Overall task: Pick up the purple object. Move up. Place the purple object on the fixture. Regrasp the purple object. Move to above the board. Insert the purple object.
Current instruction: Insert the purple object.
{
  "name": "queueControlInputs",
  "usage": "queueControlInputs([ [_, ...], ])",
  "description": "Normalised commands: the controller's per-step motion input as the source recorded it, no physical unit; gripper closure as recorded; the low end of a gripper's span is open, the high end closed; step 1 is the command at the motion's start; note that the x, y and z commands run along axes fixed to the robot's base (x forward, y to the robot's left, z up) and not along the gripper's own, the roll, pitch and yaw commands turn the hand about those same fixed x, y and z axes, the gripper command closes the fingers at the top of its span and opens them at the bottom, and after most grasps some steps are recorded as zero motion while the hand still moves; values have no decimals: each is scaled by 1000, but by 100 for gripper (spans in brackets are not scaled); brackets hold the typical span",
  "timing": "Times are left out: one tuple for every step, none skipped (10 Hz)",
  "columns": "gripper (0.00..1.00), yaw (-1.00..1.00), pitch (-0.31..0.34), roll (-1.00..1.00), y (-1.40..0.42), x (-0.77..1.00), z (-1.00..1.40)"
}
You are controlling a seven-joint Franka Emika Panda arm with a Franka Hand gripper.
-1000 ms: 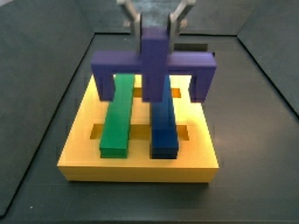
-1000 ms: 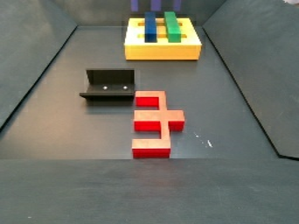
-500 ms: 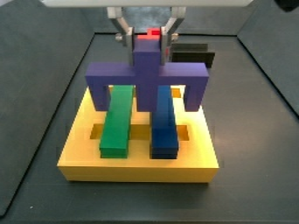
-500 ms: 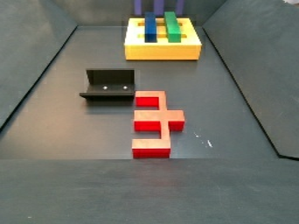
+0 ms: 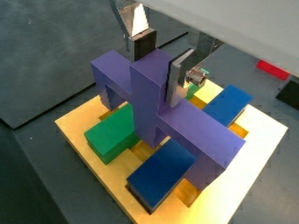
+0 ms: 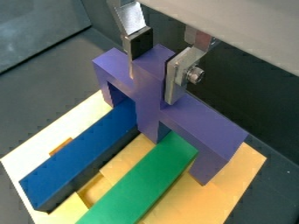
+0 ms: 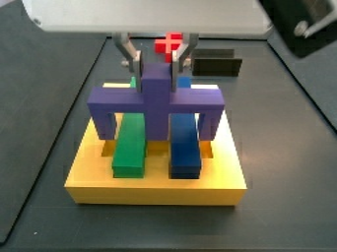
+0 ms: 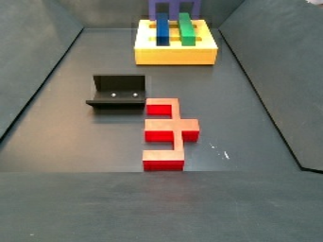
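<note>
The purple object [image 7: 156, 98] stands upright over the board [image 7: 156, 184], its wide bar straddling the green bar [image 7: 129, 148] and the blue bar [image 7: 184, 148], with its three legs still a little above the yellow slab's top. My gripper [image 7: 156, 59] hangs directly above the board and is shut on the raised stem. In both wrist views the silver fingers [image 5: 181, 74] [image 6: 177, 74] press on either side of the purple object [image 5: 176, 122] [image 6: 198, 131]. The fixture [image 8: 117, 91] stands apart on the floor with nothing on it.
A red cross-shaped block [image 8: 164, 132] lies on the floor beside the fixture, in front of the board [image 8: 176, 55]. Dark sloping walls enclose the floor on both sides.
The gripper has come down with the purple object, from hovering above the bars to its legs just above the board. The red block and fixture have not moved.
</note>
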Motion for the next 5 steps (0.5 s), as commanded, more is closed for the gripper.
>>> queueControlInputs([
  [100, 63, -63, 19, -54, -100, -254],
  [100, 63, -84, 0, -49, -34, -280],
  [100, 26, -96, 0, -29, 0, -297],
  [100, 0, -20, 0, -9, 154, -103],
  [100, 0, 0, -6, 0, 160, 0],
])
